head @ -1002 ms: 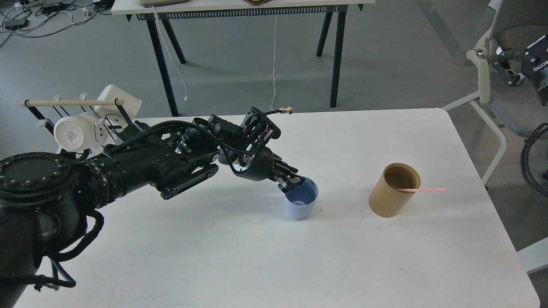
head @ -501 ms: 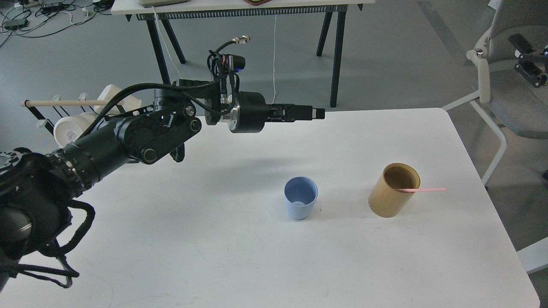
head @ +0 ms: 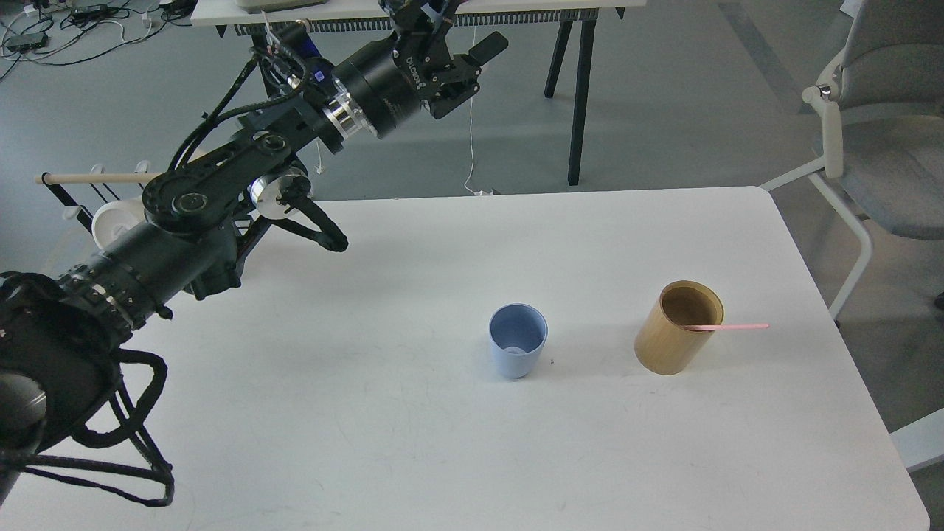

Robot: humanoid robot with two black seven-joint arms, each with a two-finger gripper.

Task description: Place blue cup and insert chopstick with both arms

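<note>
A blue cup (head: 518,349) stands upright on a white table (head: 442,442). The left gripper (head: 461,33), raised high behind it, is spread open, holding nothing. A pink chopstick (head: 726,327) leans in a wooden holder (head: 675,335).

The left arm (head: 221,192) reaches up and away, its gripper (head: 461,44) raised high, fingers spread and empty.

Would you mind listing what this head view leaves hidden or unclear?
- Right gripper: outside the head view.
- Left gripper: one finger runs off the top edge.
- Chopstick: lower end hidden inside the wooden holder.
- White mugs on the rack: mostly covered by the left arm.
</note>
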